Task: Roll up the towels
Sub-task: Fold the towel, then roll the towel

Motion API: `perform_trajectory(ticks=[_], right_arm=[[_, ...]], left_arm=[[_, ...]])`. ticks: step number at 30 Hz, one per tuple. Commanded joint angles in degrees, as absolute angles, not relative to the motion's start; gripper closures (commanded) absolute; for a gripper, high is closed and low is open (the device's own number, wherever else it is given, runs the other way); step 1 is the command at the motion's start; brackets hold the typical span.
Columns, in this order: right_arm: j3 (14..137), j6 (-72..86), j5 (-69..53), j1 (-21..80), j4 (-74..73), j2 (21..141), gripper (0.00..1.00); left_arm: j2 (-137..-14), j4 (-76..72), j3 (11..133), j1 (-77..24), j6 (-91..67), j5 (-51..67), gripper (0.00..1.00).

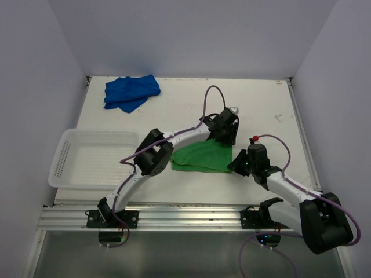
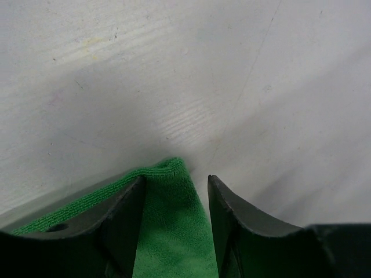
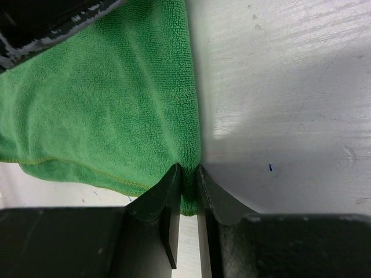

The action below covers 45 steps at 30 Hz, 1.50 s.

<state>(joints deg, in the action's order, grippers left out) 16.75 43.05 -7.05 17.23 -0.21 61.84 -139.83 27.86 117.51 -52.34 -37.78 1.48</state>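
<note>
**Gripping the green towel, rolling not yet begun**

Pinching the green towel [image 3: 104,98] at its near right corner with the right gripper [image 3: 188,168], jaws almost together on the cloth. Straddling the far right corner with the left gripper [image 2: 177,182], jaws apart, cloth between them but not clamped. Lying folded flat on the white table [image 1: 261,104] between both arms, showing no roll. Judged barely started, with both towels left to roll. Leaving the blue towel [image 1: 131,92] bunched at the far left, well apart from both grippers. Passing over a white perforated basket [image 1: 95,132] at the left edge. Finding no legible brand, label or writing.

White table [image 1: 261,116], pale lavender walls [image 1: 191,35] around.
</note>
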Motion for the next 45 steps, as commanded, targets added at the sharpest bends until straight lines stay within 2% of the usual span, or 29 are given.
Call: perform_trajectory(ticks=[1, 5, 9, 10, 14, 26, 32, 36, 39, 41, 45], right_arm=[[15.82, 42.10, -6.42, 17.23, -1.41, 61.79, 0.82], [16.26, 42.01, -6.50, 17.23, -1.67, 62.31, 0.84], [17.58, 41.92, -7.64, 17.23, -2.55, 64.24, 0.85], [17.93, 41.75, -7.91, 17.14, -2.64, 64.68, 0.85], [17.93, 41.40, -7.82, 17.23, -2.63, 64.95, 0.85], [19.77, 38.15, -8.61, 17.31, -7.55, 63.55, 0.92], [22.76, 34.81, -6.16, 18.28, -11.16, 63.19, 1.00], [24.60, 33.75, -3.44, 19.95, -13.62, 64.42, 1.00], [26.19, 33.31, -1.67, 21.09, -15.46, 65.13, 1.00], [27.86, 32.35, -0.19, 22.32, -17.56, 65.30, 1.00], [30.32, 31.99, 4.99, 26.18, -21.09, 65.30, 1.00]], left_arm=[[-142.65, 34.19, 118.39, -53.52, -35.68, -4.48, 0.49], [-143.35, 35.59, 117.86, -54.14, -35.42, -7.90, 0.51], [-145.63, 38.32, 120.85, -55.28, -35.25, -10.63, 0.60], [-146.07, 38.41, 120.59, -55.46, -35.33, -10.72, 0.65], [-146.60, 38.67, 119.71, -55.72, -35.95, -10.63, 0.71], [-142.12, 32.52, 117.69, -52.83, -37.00, -5.10, 0.74], [-139.84, 30.50, 118.12, -50.81, -35.77, -3.00, 0.77], [-139.22, 29.71, 118.04, -49.57, -35.07, -1.41, 0.87], [-138.78, 29.44, 118.04, -48.87, -34.46, -0.79, 0.89], [-138.25, 29.27, 118.04, -48.43, -34.54, -0.44, 0.99], [-137.55, 28.04, 117.95, -47.46, -34.54, 0.08, 1.00]])
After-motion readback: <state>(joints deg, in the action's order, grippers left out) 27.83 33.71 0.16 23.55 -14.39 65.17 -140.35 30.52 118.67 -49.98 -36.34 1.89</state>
